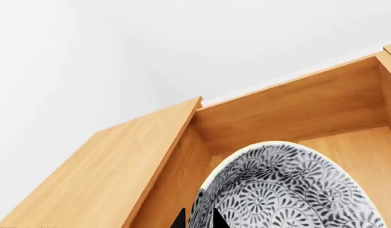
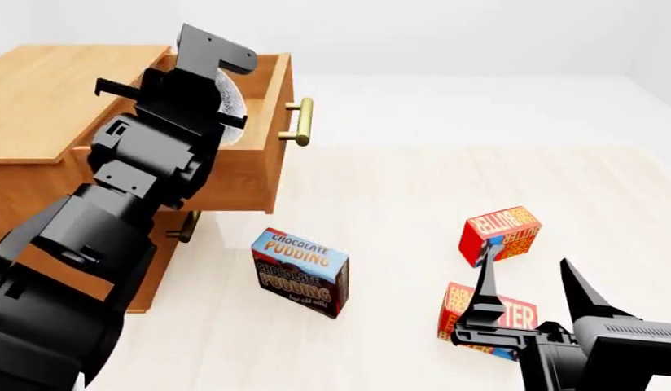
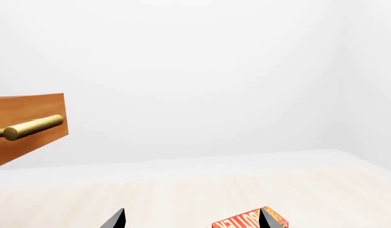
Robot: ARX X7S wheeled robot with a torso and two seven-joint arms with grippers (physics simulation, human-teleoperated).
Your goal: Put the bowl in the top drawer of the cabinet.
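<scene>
Pale floor with "CHOCOLATE PUDDING" box [image 2: 300,272] below the top drawer [image 2: 273,130].

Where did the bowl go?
The bowl is in the left gripper, over the open top drawer of the cabinet, at the head view's upper left.
</scene>
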